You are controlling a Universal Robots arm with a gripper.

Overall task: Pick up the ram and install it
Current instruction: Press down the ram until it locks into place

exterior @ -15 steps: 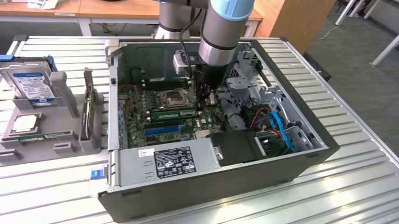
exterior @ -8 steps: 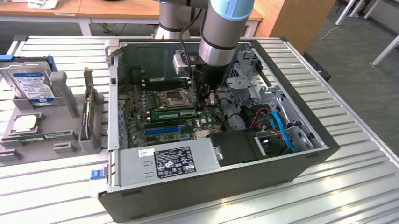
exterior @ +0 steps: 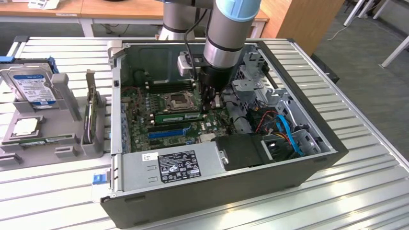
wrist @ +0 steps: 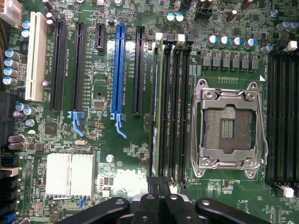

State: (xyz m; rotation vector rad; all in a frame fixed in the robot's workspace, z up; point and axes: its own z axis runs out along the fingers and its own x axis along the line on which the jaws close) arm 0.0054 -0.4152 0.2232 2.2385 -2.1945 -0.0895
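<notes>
The ram is a green stick standing on edge in a memory slot of the motherboard, beside the CPU socket inside the open computer case. From the wrist the ram shows edge-on in the outermost of several black slots. My gripper is shut, its two black fingertips pressed together right over one end of the stick with nothing between them. I cannot tell whether they touch it. In the exterior view the gripper reaches down into the case at the ram's right end.
The empty CPU socket lies close to the slots, with blue and black expansion slots on the other side. The power supply and drive cage crowd the case. A grey holder with a hard drive stands at the exterior view's left.
</notes>
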